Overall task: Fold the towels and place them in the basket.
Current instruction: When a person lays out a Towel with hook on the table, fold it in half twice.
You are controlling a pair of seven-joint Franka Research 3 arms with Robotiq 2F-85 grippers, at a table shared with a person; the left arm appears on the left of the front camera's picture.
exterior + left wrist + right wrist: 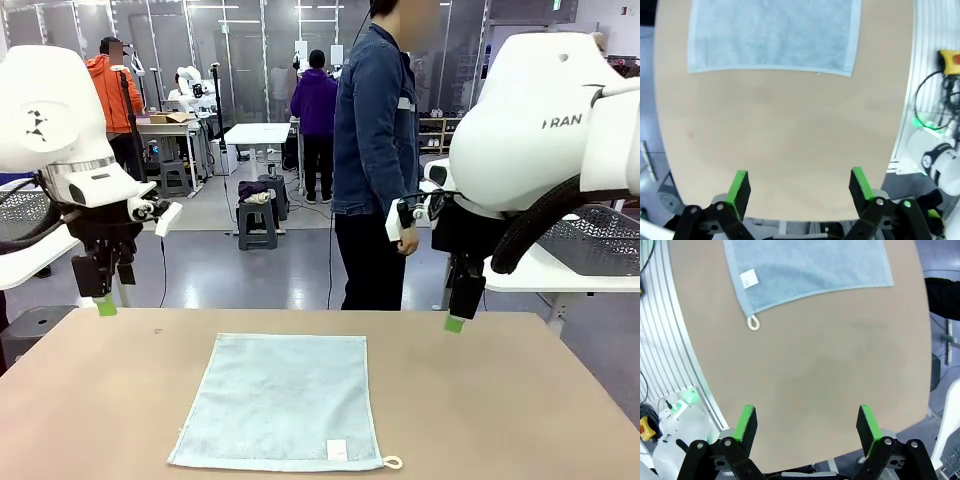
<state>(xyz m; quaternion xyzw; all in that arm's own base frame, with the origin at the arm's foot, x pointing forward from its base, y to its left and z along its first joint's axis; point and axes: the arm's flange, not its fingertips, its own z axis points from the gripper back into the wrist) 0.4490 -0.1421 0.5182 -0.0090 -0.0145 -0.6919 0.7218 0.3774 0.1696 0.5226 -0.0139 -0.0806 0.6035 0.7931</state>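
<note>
left gripper (800, 185) and right gripper (807, 421) both hang with fingers spread wide, holding nothing, raised beyond the far corners of the pale blue towel (280, 400). it lies flat between them, white label (337, 449) and loop (392, 462) at its near right corner. its long axis is unclear, and the right gripper looks slightly nearer. two grippers, one towel.

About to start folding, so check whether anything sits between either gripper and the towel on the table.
Nothing visible does. The pale blue towel lies flat, and only bare table separates it from the open left gripper and open right gripper, both held above the surface.
</note>
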